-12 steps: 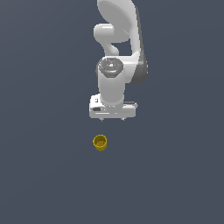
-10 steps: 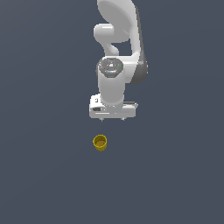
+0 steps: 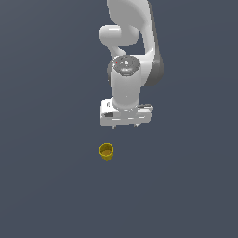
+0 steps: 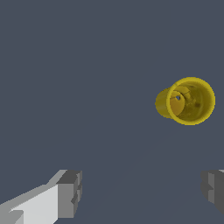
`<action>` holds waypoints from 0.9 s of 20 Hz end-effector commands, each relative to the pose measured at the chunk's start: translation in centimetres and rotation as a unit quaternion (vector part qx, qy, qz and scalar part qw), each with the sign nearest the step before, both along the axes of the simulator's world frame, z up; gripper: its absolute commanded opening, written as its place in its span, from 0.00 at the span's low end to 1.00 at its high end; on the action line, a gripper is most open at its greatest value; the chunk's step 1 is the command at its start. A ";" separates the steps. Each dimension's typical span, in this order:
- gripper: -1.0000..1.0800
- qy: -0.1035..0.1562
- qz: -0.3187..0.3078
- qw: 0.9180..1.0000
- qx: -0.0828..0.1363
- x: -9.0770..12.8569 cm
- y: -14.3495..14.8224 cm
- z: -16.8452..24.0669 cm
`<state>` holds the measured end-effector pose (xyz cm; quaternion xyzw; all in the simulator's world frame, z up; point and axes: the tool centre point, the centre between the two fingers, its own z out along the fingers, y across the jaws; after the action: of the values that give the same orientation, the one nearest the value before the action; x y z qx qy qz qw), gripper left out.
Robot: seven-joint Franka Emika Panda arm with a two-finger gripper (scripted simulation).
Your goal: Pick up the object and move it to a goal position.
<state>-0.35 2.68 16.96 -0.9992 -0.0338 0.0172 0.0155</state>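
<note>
The object is a small mustard-yellow round cup (image 3: 106, 151) with a hollow inside, standing upright on the dark grey floor. In the exterior view it sits below my white gripper (image 3: 124, 125) and a little toward the exterior view's left. The gripper is open and empty, with its short fingertips (image 3: 114, 125) pointing down and well apart. In the wrist view the cup (image 4: 186, 101) shows its open mouth, ahead of the gripper (image 4: 142, 188) and off to one side. The grey finger pads (image 4: 70, 194) stand wide apart with nothing between them.
The white arm (image 3: 132, 42) rises behind the gripper in the exterior view. The dark grey floor (image 3: 46, 186) fills both views, with no other objects showing.
</note>
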 end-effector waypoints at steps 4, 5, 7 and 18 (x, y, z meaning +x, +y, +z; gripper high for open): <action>0.96 -0.001 0.001 1.000 0.000 0.2 -0.1 -0.1; 0.96 -0.001 0.001 1.000 0.000 0.3 -0.3 -0.2; 0.96 -0.002 0.003 1.000 -0.001 0.7 -0.7 -0.5; 0.96 -0.013 0.016 1.000 -0.008 4.6 -5.6 -4.6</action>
<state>3.71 -2.02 13.08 -0.9988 -0.0473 0.0067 0.0080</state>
